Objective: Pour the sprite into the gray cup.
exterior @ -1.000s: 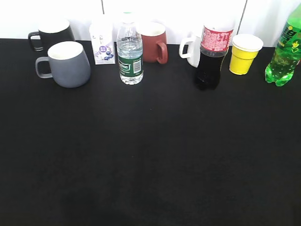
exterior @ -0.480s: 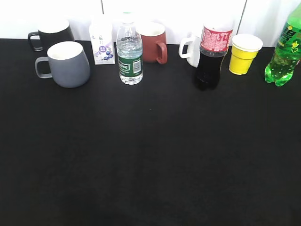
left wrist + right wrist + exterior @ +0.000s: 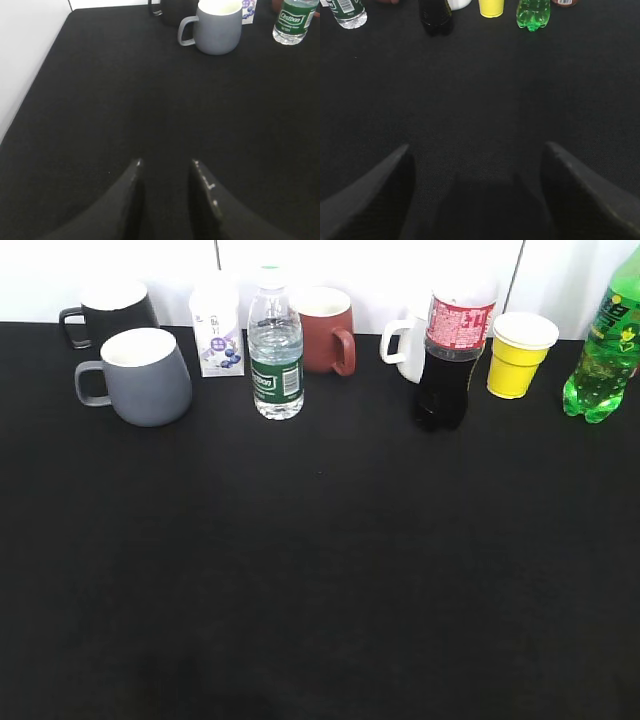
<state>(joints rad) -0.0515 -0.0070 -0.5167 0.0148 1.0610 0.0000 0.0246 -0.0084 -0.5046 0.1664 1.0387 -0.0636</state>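
From the exterior view, the sprite (image 3: 605, 350) stands upright at the far right corner of the worktop (image 3: 320, 570) and the gray cup (image 3: 142, 375) near the far left corner, well apart, so the bottle probably must be carried across. In the left wrist view the left gripper (image 3: 165, 167) hangs empty, fingers slightly parted, with the cup ahead. In the right wrist view the right gripper (image 3: 475, 155) is spread wide and empty, facing the bottle, likely ready to grasp it.

Four mugs (image 3: 135, 375), three bottles (image 3: 275, 350), one yellow paper cup (image 3: 520, 355) and one small carton (image 3: 217, 325) stand on the desk (image 3: 320, 570)
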